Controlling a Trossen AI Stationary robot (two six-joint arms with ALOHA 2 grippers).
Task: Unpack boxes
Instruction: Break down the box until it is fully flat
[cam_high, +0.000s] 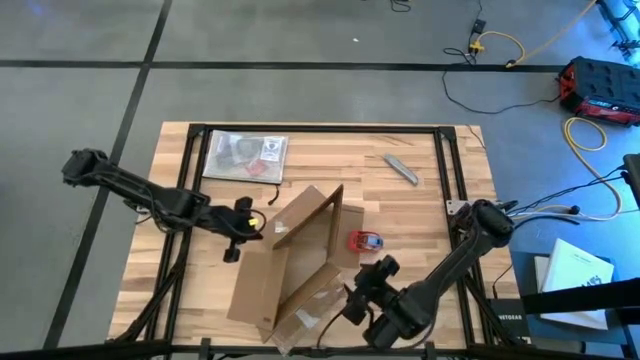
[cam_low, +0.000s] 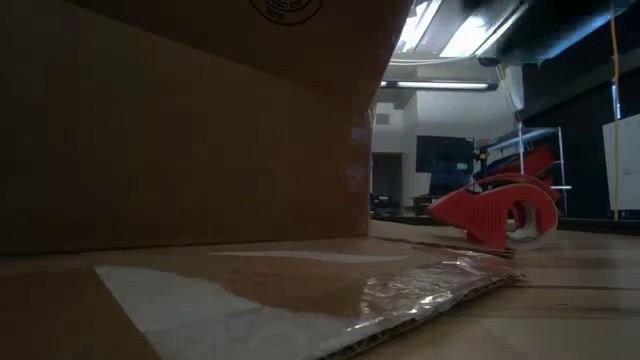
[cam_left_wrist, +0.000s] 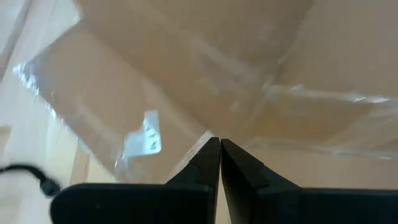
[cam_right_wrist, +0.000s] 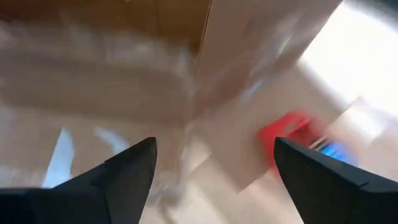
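Note:
The brown cardboard box (cam_high: 295, 255) lies in the middle of the table with its flaps spread and one wall raised. A taped flap (cam_low: 300, 290) rests flat on the wood in the low view. My left gripper (cam_high: 240, 230) is shut and slants down just left of the box's far left corner. In its wrist view the tips (cam_left_wrist: 219, 146) point at the box's taped side (cam_left_wrist: 249, 81). My right gripper (cam_high: 362, 288) is open over the box's near right flap. Its wide-apart fingers (cam_right_wrist: 214, 146) have nothing between them.
A red-and-blue tape dispenser (cam_high: 365, 241) sits on the table just right of the box, close to my right gripper. A clear plastic bag (cam_high: 245, 155) lies at the far left. A small grey cutter (cam_high: 401, 169) lies at the far right. Black frame rails (cam_high: 445, 170) border the table.

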